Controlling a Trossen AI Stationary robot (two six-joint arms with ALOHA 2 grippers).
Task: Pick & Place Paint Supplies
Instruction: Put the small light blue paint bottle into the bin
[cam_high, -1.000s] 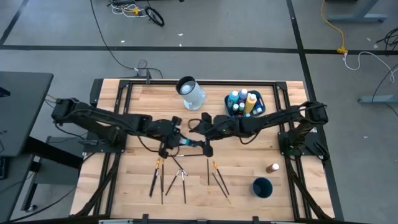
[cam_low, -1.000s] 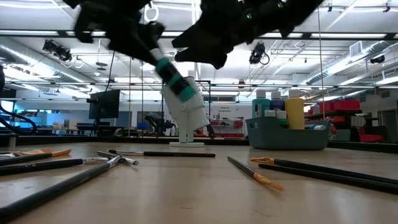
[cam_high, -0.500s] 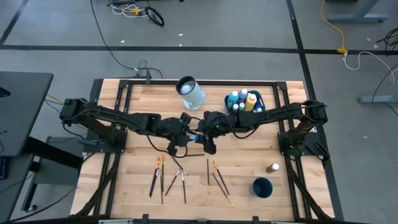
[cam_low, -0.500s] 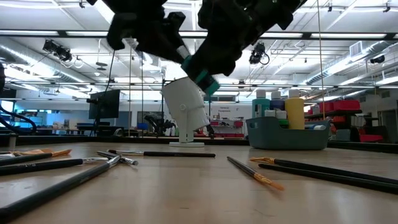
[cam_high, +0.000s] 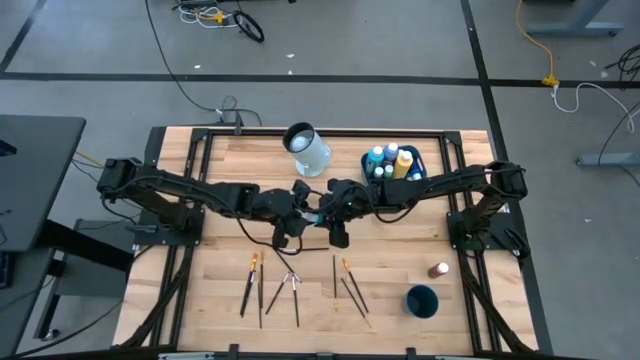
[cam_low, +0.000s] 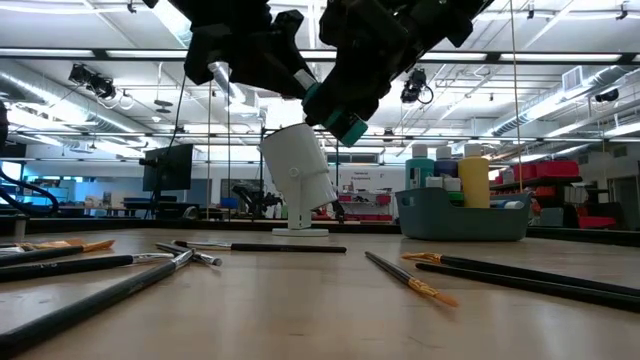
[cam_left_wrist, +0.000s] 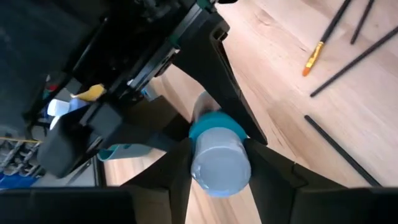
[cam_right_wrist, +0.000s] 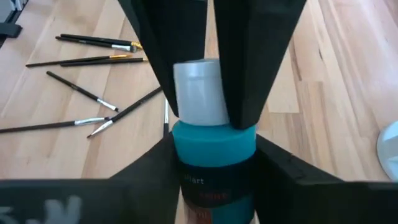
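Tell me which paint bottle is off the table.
The teal white-capped paint bottle, held in mid-air between left gripper and right gripper; most of the others stand in the teal tub.

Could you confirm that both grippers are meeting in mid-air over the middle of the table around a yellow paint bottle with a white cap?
Not quite: the bottle is teal, not yellow, as the right wrist view shows. The rest holds: the left gripper and right gripper meet in mid-air over the middle of the table, around that white-capped bottle.
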